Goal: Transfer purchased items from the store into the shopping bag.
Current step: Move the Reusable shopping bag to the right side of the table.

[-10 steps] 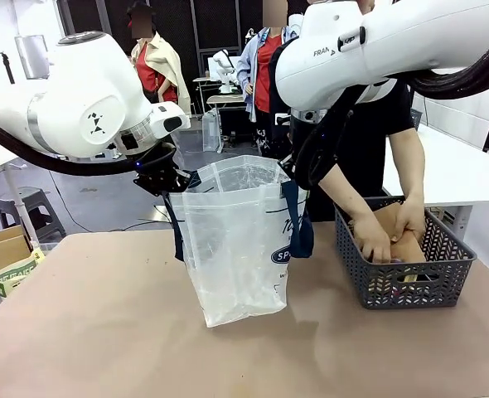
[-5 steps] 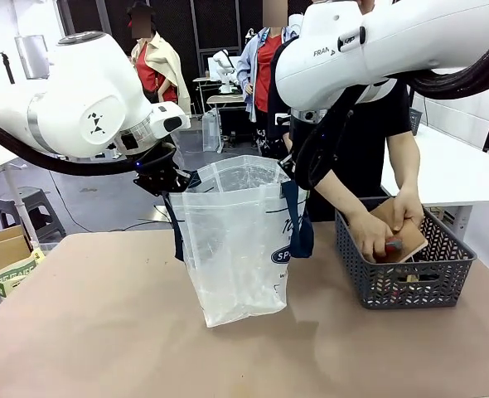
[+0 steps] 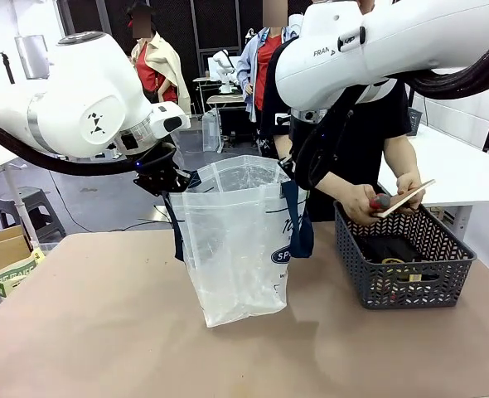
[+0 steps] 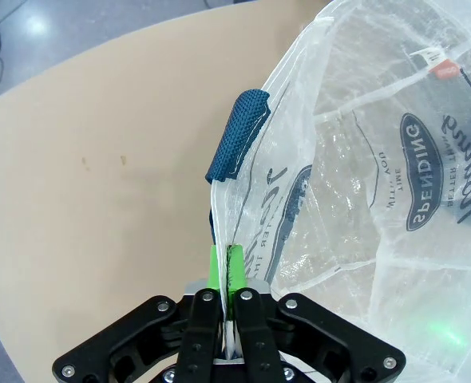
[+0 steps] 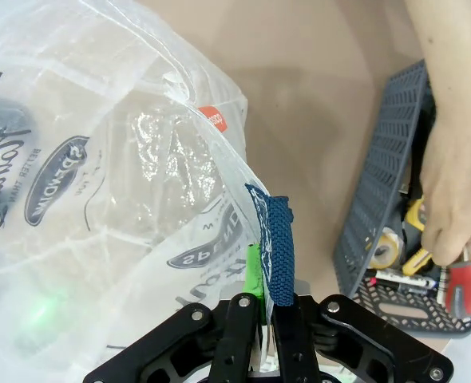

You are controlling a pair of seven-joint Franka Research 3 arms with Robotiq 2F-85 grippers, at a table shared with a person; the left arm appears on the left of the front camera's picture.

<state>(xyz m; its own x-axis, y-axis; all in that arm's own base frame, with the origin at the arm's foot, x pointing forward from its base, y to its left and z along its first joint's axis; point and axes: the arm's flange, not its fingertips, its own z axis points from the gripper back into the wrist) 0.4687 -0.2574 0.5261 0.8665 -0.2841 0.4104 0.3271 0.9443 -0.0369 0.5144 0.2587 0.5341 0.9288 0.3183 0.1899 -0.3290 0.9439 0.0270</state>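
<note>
Currently translucent whitish shopping bag (image 3: 236,240) w/ navy straps, round logo stands open beside grey basket (image 3: 402,280). Its rim sits pinched in left gripper (image 4: 223,267) & right gripper (image 5: 261,275), both closed tight. Person's hand (image 3: 356,201) holds brown packet (image 3: 404,199) over basket.

Dark wall panels (image 3: 215,25) span the upper middle. A grey stool (image 3: 29,203) stands on the grey floor (image 3: 95,199) at left; a white table (image 3: 464,170) sits at right.

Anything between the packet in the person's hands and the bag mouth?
Yes, likely: the right gripper, shut on the shopping bag rim, stands with its wrist on the basket side, between the brown packet and the open mouth.
</note>
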